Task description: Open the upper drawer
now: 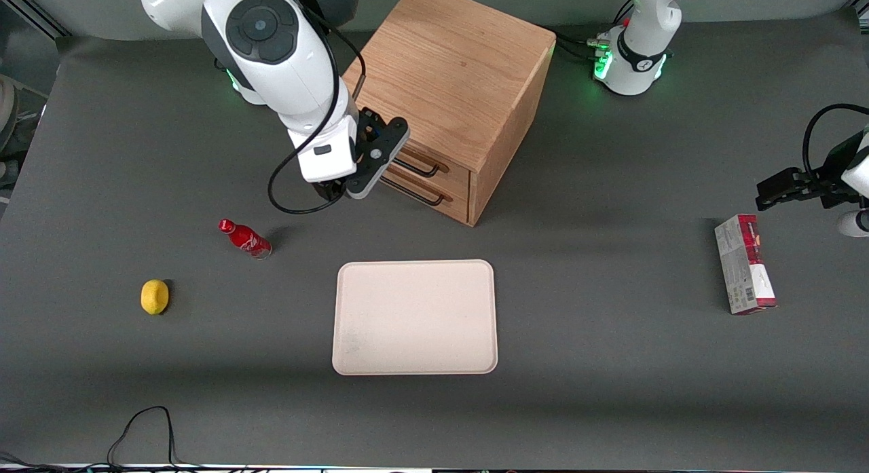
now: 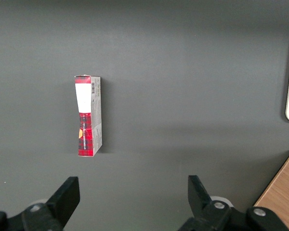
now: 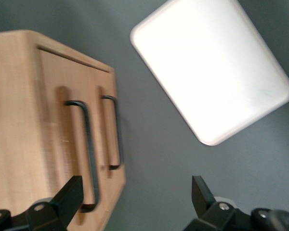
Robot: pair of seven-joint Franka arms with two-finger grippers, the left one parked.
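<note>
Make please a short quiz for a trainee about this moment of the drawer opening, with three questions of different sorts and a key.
1. True or false: the upper drawer is already pulled out of the cabinet.
2. Multiple choice: the gripper is (a) shut on the handle, (b) open in front of the drawers, (c) over the tray.
3. Fill in: the yellow thing on the table near the red bottle is a ____.

Key
1. False: both drawer fronts sit flush.
2. b: its fingers stand apart and hold nothing; the tray lies nearer the front camera.
3. lemon.

Tool [image 1: 343,188] before upper drawer [image 1: 434,162].
</note>
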